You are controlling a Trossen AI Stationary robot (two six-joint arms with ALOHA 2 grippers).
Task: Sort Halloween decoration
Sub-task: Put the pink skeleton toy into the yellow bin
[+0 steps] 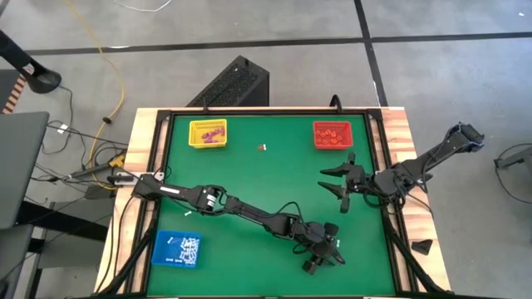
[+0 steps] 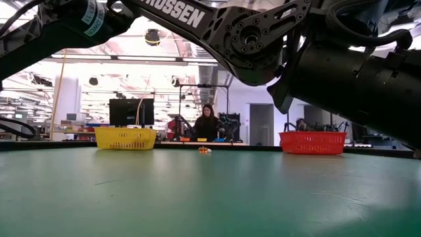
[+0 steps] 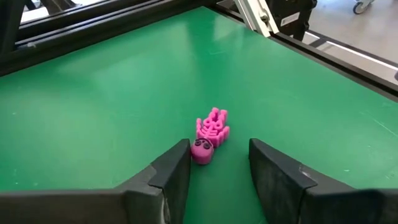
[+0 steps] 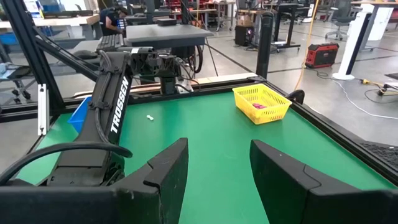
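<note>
Found a pink skeleton trinket (image 3: pixel 210 135) lying flat on the green table (image 3: pixel 93 106), head end just between the tips of the left gripper (image 3: pixel 219 163); fingers (image 3: pixel 171 171) parted on either side, one close beside the head, contact not determinable; nothing grasped. Located that left gripper (image 1: pixel 322 249) near the table's front right area in the high view; trinket itself hidden there beneath it. Noted the right gripper (image 1: pixel 339 184) hovering below the red tray (image 1: pixel 332 135), spread apart and empty. Observed a small loose trinket (image 1: pixel 263 147) between the yellow tray (image 1: pixel 208 134) and red tray, too small to identify; a white piece (image 1: pixel 189 214) above the blue tray (image 1: pixel 176 250). Tray contents hard to make out.
</note>
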